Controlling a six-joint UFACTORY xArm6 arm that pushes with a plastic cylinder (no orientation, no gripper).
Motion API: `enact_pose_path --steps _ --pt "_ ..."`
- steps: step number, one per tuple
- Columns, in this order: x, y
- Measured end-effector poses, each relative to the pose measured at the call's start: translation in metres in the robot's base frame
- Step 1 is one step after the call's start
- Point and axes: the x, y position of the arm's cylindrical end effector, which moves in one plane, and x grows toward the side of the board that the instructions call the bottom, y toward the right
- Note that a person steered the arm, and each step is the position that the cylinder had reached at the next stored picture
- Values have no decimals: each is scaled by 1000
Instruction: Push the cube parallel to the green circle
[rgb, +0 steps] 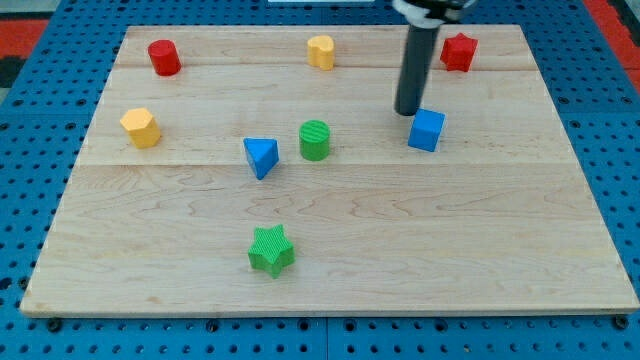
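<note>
We carry no pincer, only the rod; its top is cut off at the view's top. My tip (407, 111) rests just up-left of the blue cube (426, 130), which lies to the right of the green cylinder (314, 140) on the wooden surface (400, 240).
</note>
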Motion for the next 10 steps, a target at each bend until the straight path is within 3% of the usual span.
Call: enact_pose_path --steps 2,4,5,7,9,10 --pt "47 61" --pt "68 2" --pt "110 2" --pt "91 60" --pt "133 35" --pt "133 35"
